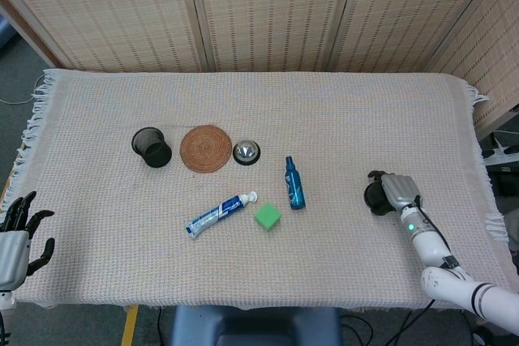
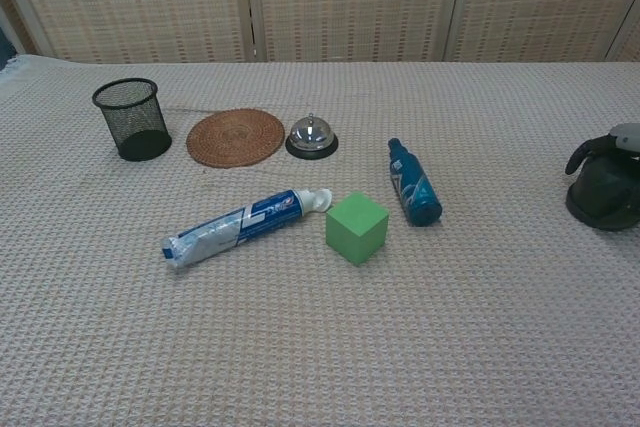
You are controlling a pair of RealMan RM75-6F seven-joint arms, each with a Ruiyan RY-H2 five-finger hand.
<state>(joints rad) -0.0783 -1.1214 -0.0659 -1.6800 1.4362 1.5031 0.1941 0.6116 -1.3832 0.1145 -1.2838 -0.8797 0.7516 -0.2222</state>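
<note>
partly, right robot hand (image 1: 397, 190) hides dark object (image 2: 603, 196)

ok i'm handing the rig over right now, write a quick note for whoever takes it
Right hand rests on top of the dark round object at the right side of the cloth, fingers curled over it; the object sits on the cloth, not lifted.
Left hand open, holding nothing, off the cloth's near left corner.
Untouched mid-table: mesh cup, coaster, bell, blue bottle lying down, toothpaste, green cube.
Done: hand is on the object. Left: lifting it.
</note>
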